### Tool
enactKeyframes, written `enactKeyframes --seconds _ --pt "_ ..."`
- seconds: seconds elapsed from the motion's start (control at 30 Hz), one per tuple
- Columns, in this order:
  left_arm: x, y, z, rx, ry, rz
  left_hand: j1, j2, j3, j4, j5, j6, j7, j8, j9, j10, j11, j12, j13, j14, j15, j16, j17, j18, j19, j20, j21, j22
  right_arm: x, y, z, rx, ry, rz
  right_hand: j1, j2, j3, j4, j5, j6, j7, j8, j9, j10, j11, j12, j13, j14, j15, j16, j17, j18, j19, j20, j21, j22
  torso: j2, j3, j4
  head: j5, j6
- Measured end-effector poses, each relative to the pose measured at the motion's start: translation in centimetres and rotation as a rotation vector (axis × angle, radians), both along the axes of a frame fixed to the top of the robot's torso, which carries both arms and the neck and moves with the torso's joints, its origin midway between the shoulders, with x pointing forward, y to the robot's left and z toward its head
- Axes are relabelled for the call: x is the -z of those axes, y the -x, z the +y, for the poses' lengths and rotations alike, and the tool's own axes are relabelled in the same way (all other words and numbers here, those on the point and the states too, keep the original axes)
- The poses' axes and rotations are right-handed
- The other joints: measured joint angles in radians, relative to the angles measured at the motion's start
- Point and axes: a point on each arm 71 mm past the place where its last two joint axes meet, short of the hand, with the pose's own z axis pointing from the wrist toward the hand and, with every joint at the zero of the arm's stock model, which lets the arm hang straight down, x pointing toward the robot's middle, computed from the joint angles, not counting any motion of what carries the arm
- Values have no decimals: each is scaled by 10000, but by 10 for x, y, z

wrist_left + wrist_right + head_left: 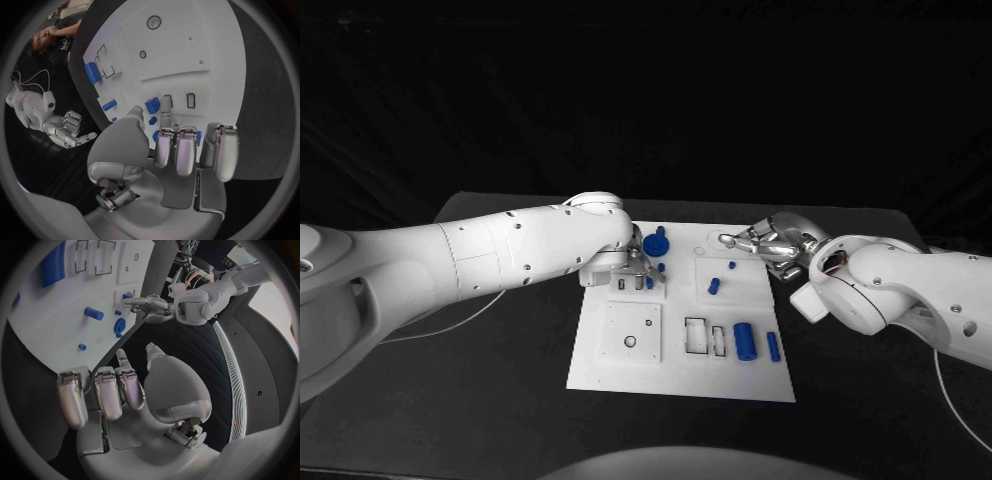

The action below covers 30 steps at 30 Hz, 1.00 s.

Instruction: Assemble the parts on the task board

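Left hand (pixel 629 268), centre frame: my fingers reach down, apparently pinching 1 small blue part (pixel 651 282) on the task board (pixel 678 375); right hand (pixel 773 243), upper right, closed, holds nothing.

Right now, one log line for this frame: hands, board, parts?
left hand: fingers down at blue part, grasp unclear | right hand: closed, at far edge of task board | two blue parts lying near side

Left robot hand (pixel 623 270) hides board slots beneath (contact with parts unclear).
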Motion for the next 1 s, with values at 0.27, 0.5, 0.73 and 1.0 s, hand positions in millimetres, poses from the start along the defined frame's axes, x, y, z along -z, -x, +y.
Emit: enactKeyframes --seconds 0.27,0.5,0.73,1.0 --pt "1 -1 1 -61 -22 2 254 44 27 -27 76 -56 -15 -52 124 0 0 0 1 0 0 0 -1 -1 0 0 0 0 0 0 0 5 7 7 0 0 0 0 0 0 0 0 0 0 0 0 0 0 0 0 8 0 0 0 0 -1 -1 3 -2 -1 -32" --pt "1 -2 1 -76 -11 17 459 92 53 -54 203 -71 0 -92 233 0 0 0 0 0 0 0 -1 0 0 0 0 0 0 0 -1 13 15 19 0 0 0 0 0 0 0 0 -1 35 35 0 0 0 0 0 8 1 0 0 0 -2 -1 6 -1 4 -42" --pt "1 -1 -2 -54 18 16 538 91 53 -53 341 -71 0 -135 316 0 1 0 0 0 0 0 -1 0 0 1 0 0 0 0 -1 20 27 35 0 0 0 0 0 0 0 0 -2 35 35 0 -1 0 0 0 7 0 0 0 0 -2 -2 8 -12 22 -37" --pt "1 -2 -3 -86 20 11 696 99 53 -54 513 -71 0 -136 464 0 1 0 -1 0 0 0 7 0 2 -2 0 -1 0 0 -1 28 40 54 0 0 0 0 0 -17 17 0 -2 32 38 0 -1 0 0 0 6 1 0 0 0 -3 -1 11 -9 29 -48"
